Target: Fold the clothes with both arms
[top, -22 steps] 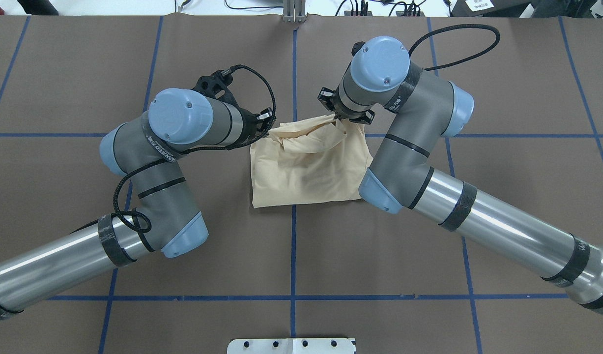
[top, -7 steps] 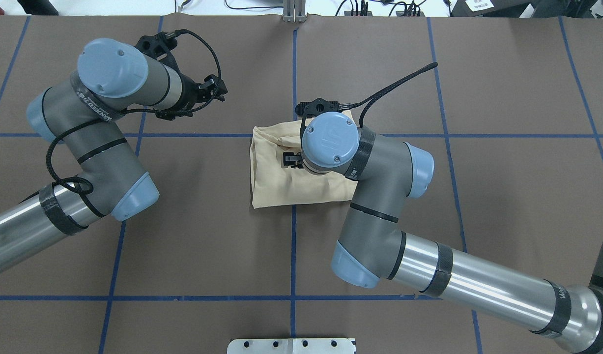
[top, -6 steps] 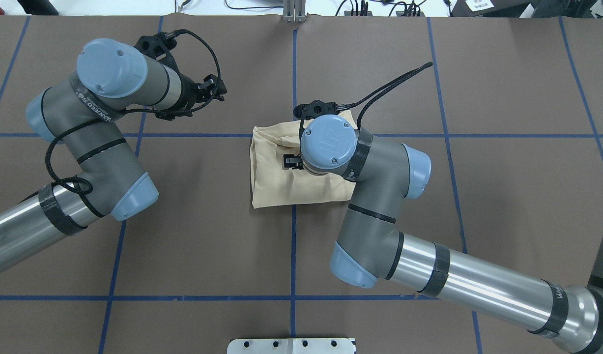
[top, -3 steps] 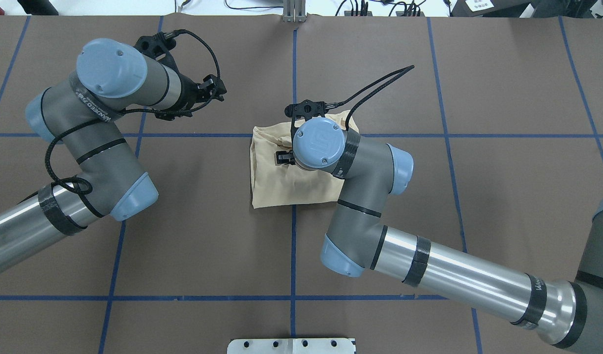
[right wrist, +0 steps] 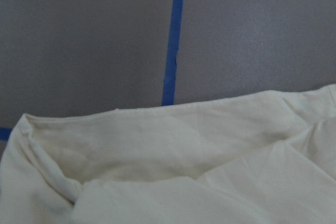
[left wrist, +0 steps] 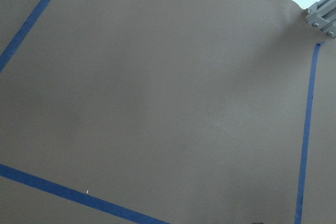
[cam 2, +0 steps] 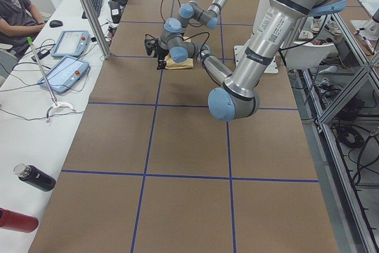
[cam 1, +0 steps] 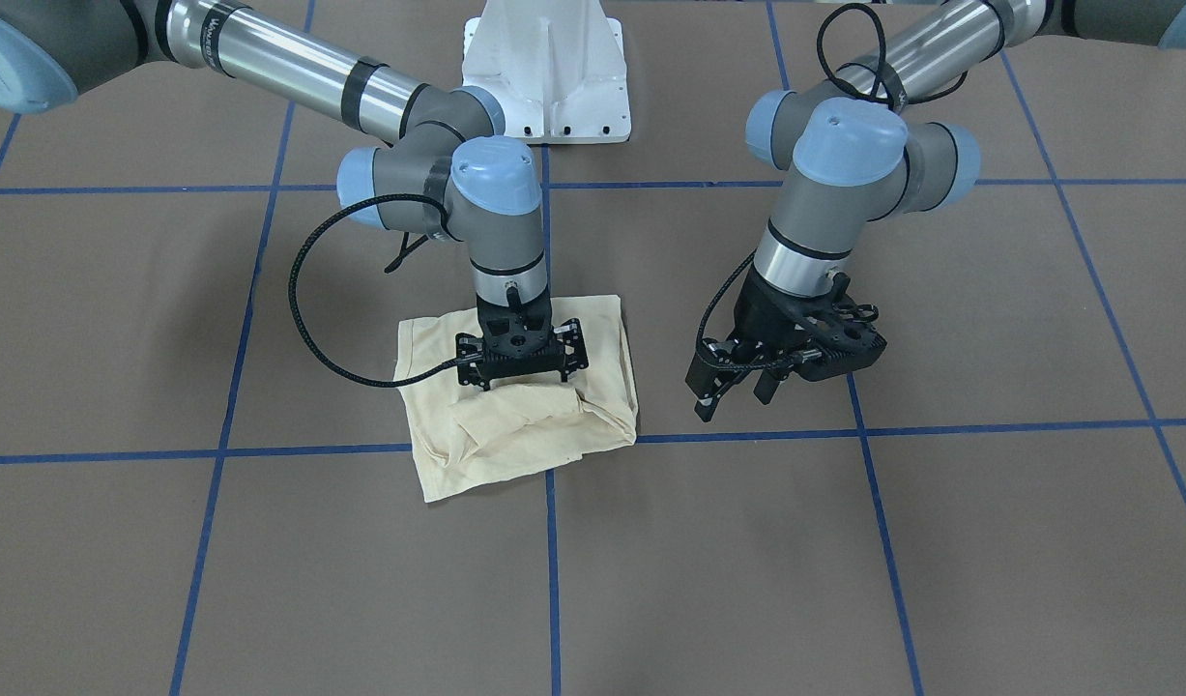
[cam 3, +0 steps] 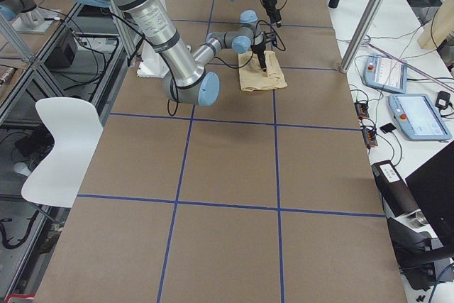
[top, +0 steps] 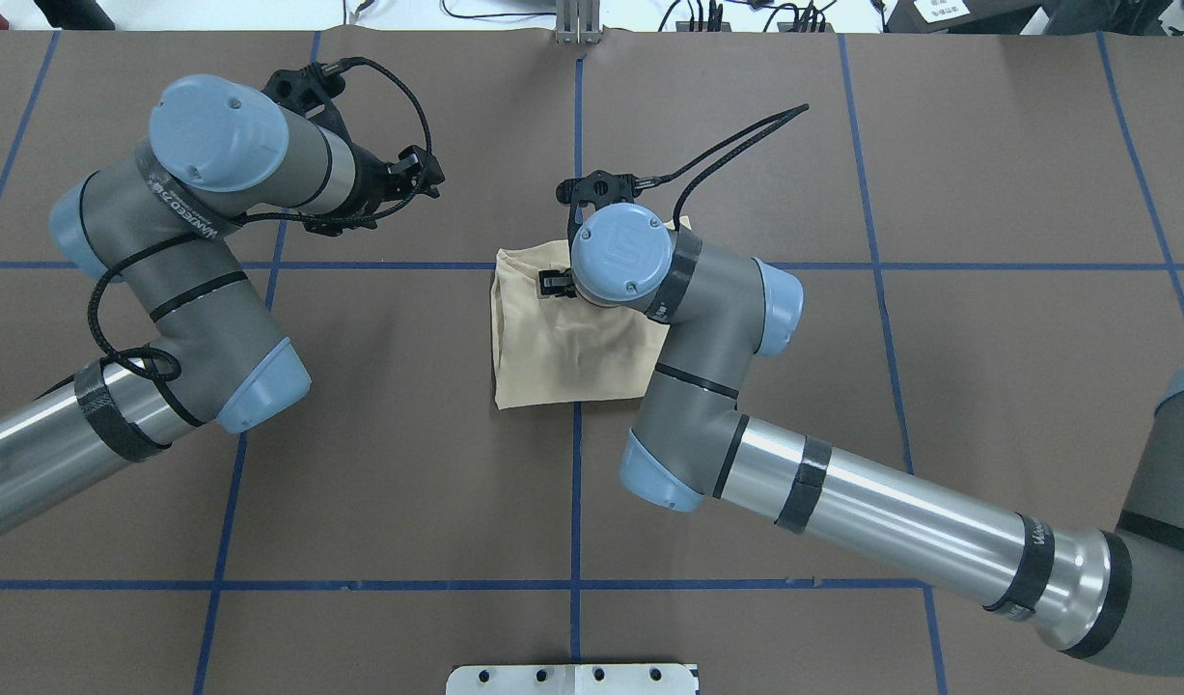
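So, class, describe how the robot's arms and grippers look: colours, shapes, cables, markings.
The left arm and right arm match: grey joints, light blue round caps, shiny silver tubes ringed by lettered black bands, looping black cables. The left gripper and right gripper are black, two-fingered.

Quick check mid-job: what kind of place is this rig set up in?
Likely a robotics lab: a table gridded with blue tape, control tablets on a white side bench, and a person seated at it.

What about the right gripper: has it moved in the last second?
Yes. Over the shirt, the right gripper shifted left against the middle blue tape line and farther from the robot.
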Controlling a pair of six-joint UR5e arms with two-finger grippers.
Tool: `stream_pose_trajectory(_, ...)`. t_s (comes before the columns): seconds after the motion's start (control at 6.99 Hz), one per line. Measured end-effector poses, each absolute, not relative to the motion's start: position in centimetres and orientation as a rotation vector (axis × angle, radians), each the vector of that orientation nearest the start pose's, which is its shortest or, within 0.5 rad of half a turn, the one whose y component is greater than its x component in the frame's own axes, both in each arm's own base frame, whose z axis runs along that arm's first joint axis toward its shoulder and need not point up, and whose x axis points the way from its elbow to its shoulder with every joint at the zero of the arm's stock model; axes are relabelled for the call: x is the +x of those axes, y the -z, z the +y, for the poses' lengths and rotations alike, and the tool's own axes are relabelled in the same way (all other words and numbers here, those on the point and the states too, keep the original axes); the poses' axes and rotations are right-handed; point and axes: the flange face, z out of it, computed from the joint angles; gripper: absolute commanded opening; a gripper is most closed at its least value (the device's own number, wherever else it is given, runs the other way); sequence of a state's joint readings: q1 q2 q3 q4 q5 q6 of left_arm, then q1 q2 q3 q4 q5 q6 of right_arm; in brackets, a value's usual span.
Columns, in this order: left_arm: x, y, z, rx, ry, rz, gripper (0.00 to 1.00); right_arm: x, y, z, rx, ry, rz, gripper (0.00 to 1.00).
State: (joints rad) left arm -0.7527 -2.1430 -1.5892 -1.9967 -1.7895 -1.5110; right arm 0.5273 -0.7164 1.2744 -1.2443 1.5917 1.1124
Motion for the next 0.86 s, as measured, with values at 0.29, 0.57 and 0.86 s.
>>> stream_pose_trajectory(0.29, 42.7, -26.8, -55.5, 0.221, 0.521, 1.021, 0.87, -63.1, -21.7, -54.3, 0.434, -0.075, -0.794, 0.99)
stream_pose_trajectory(0.57, 42.1, -26.5, -55.8, 0.227, 0.528, 1.024, 0.87, -63.7, -21.1, -56.4, 0.456, -0.090, -0.774, 0.99)
stream_pose_trajectory(0.86, 41.1, -26.1, -56.1, 0.238, 0.538, 1.031, 0.87, -64.6, -20.3, -57.7, 0.480, -0.098, -0.765, 0.99)
